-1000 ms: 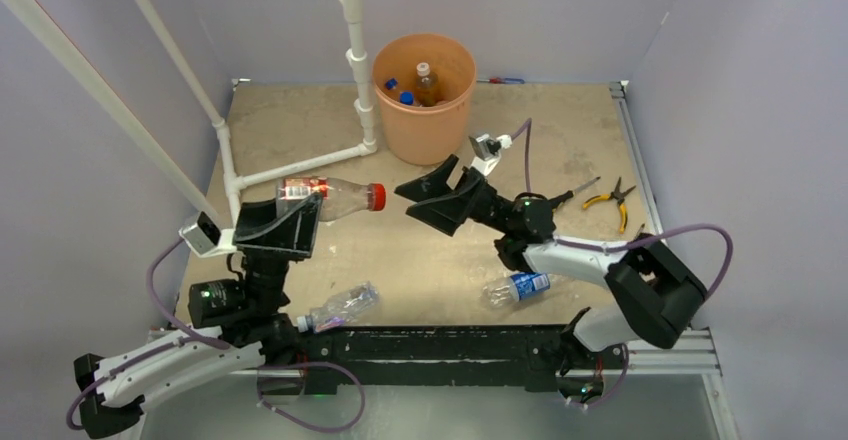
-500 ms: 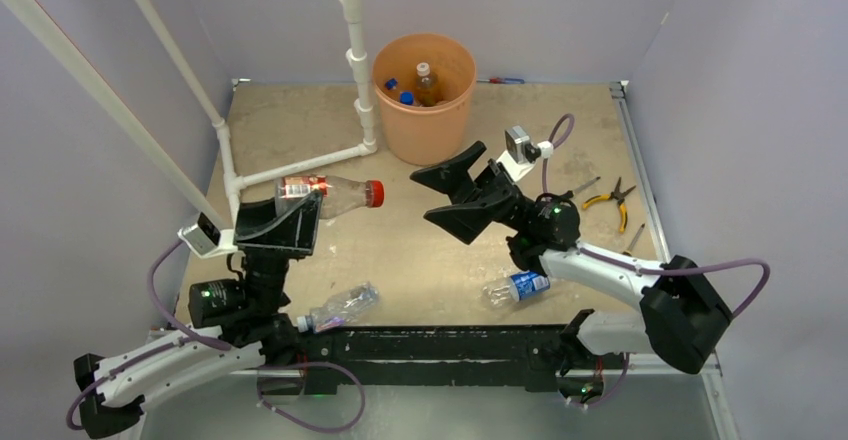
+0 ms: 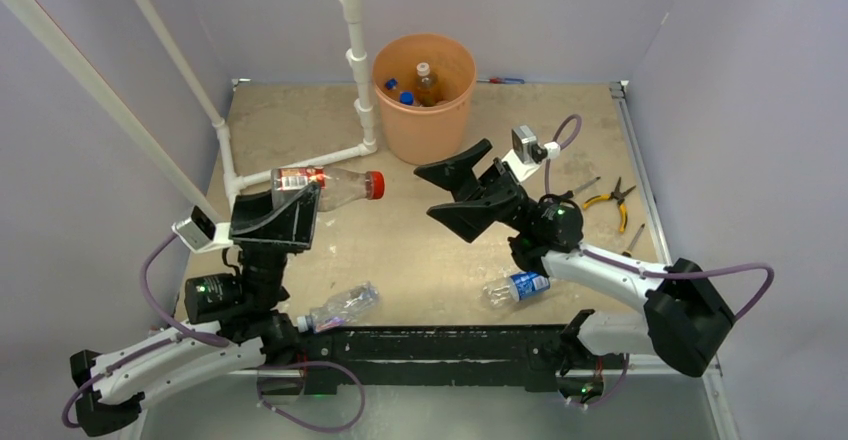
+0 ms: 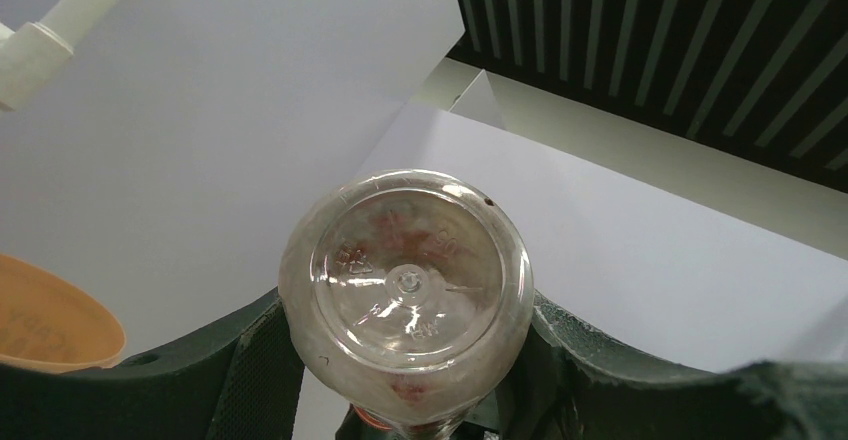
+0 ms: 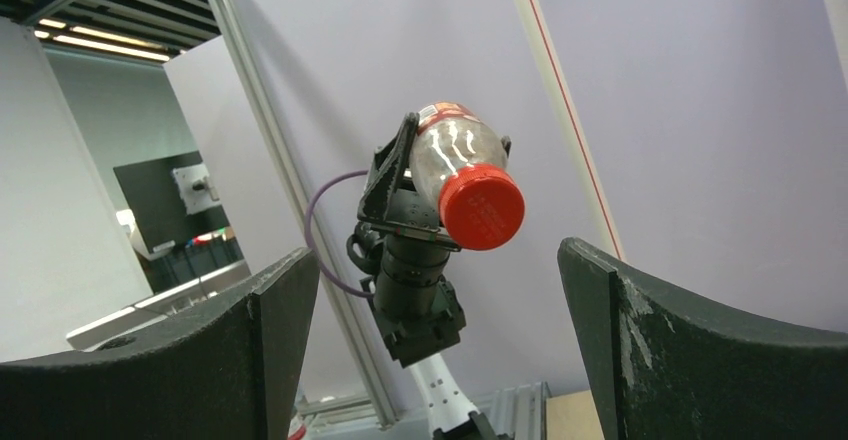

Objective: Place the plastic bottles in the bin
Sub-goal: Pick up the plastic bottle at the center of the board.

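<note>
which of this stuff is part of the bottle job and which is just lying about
Job:
- red-capped bottle, held in the left hand
- clear bottle, lying front left
- Pepsi bottle, lying front right
- bottles already in the orange bin

Lying about:
- yellow-handled pliers
- screwdriver
- white pipe frame

Clear plastic bottle w/ red cap (image 3: 335,187): glossy, smooth. Round orange plastic bin (image 3: 405,135): smooth, semi-matt. Left gripper (image 3: 297,200) & right gripper (image 3: 425,192): matt black plastic, right one's inner faces scuffed. Flat tan tabletop (image 3: 420,250): matt, rough-looking board. White plastic pipe frame (image 3: 355,60): smooth, slight sheen.
</note>
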You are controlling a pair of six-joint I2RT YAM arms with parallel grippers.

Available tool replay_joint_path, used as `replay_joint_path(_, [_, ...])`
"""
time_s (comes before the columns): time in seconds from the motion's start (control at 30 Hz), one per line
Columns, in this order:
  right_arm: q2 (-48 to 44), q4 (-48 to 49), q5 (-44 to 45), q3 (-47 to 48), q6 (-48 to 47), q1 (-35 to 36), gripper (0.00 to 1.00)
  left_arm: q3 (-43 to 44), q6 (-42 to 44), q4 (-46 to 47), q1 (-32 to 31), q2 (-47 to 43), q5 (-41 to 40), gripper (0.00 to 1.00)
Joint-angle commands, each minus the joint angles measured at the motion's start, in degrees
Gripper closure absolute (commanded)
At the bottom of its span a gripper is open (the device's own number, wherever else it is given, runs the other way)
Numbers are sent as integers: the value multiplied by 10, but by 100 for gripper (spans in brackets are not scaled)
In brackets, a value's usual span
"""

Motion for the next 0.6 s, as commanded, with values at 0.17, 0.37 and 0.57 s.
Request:
replay_joint_path(0.17, [18,83,59,52,-11,2,7,47,-2,98,-1,59,25,63])
replay_joint_path(0.37, [50,113,69,78,-7,3,7,72,-5,158,-1,108,34,63])
replay_joint_path(0.57, [38,82,68,89,-45,5,7,65,-4,203,-1,138,27,64])
